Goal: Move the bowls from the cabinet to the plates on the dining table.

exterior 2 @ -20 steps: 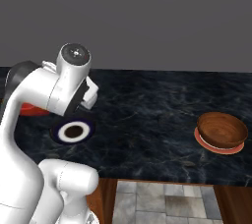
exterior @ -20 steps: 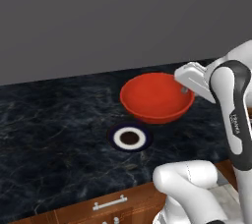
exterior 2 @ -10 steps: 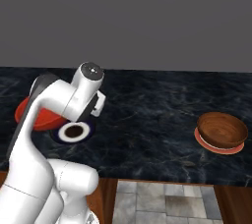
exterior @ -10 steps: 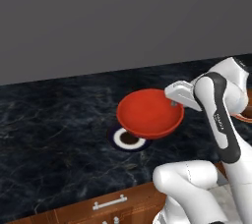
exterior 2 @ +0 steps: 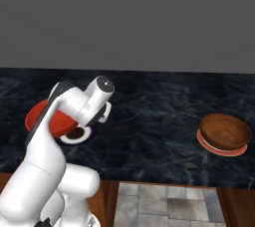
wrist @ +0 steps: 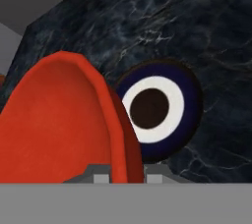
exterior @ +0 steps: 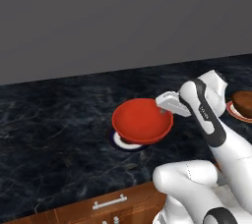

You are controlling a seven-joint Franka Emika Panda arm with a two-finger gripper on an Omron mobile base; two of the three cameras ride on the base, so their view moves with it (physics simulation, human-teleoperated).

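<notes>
The hand is closed on the rim of the red bowl, which is held just above the navy plate with its white ring and dark centre, the plate showing partly beneath the bowl's edge. Two bowls and two plates are counted: the brown bowl is seated on the orange-red-rimmed plate, well apart along the black marbled worktop. Both plates lie near the front edge, with bare slab between them and behind.
</notes>
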